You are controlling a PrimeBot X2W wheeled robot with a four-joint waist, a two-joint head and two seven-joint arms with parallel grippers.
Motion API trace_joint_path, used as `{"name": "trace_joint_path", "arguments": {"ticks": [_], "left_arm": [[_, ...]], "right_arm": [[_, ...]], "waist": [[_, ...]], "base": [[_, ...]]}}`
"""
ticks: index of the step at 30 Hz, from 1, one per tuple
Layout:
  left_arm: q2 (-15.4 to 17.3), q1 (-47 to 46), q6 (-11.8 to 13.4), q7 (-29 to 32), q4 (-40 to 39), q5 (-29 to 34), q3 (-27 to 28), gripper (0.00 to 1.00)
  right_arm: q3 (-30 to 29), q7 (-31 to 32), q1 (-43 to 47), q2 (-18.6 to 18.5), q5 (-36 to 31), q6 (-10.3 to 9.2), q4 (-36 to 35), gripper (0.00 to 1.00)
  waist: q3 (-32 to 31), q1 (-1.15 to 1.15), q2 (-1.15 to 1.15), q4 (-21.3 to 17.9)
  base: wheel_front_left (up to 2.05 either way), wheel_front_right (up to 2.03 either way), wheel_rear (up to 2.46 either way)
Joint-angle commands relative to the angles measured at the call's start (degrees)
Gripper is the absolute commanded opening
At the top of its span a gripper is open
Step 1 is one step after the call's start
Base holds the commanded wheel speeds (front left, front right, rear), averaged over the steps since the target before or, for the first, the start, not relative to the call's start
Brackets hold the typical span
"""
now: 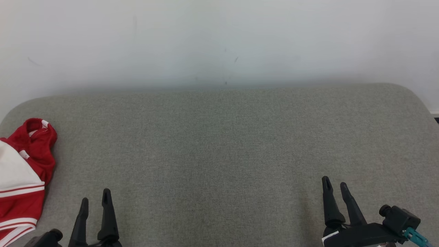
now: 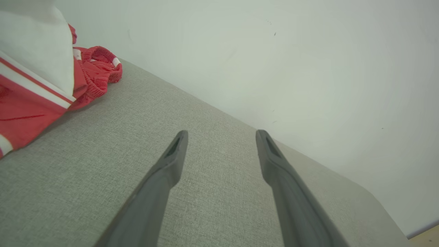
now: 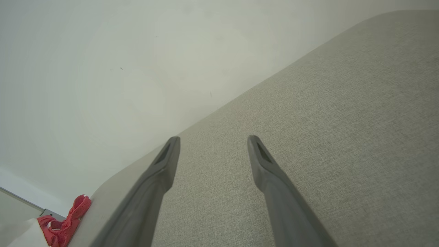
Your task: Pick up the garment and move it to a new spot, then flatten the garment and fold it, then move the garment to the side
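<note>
The red-and-white garment [image 1: 24, 171] lies bunched at the worktop's [image 1: 219, 144] 9 o'clock edge. Left tool [image 1: 95, 196] and right tool [image 1: 335, 182] hover empty, fingers apart. Judging by this, every step remains.

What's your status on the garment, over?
Left hand open, empty, over the grey pad. Right hand open, empty. Red-and-white garment bunched at pad's left edge, untouched. No obstruction seen between left hand and garment.
</note>
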Motion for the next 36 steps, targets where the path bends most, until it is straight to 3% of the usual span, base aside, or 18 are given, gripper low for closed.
{"name": "trace_joint_path", "arguments": {"ticks": [1, 17, 36], "left_arm": [[0.42, 0.03, 0.03, -0.63, -0.59, 2.32, -0.06, 1.0], [0.47, 1.36, -0.35, -2.85, -0.09, 13.31, -0.21, 1.0], [0.51, 2.41, 1.62, -4.91, -0.23, 23.15, 0.21, 1.0]], "right_arm": [[-0.06, -0.61, 0.22, -0.3, -2.14, 0.33, -0.48, 1.0], [-0.82, -2.87, 0.96, -0.35, -12.19, 0.38, -0.76, 1.0], [-0.83, -5.14, 2.0, -0.39, -22.09, 0.35, -0.84, 1.0]], "waist": [[-0.06, -0.01, 0.0, -0.01], [-0.63, -0.01, 0.0, -0.24], [-0.88, -0.01, 0.0, -1.07]], "base": [[0.0, 0.0, 0.0], [0.0, 0.0, 0.0], [0.0, 0.0, 0.0]]}}
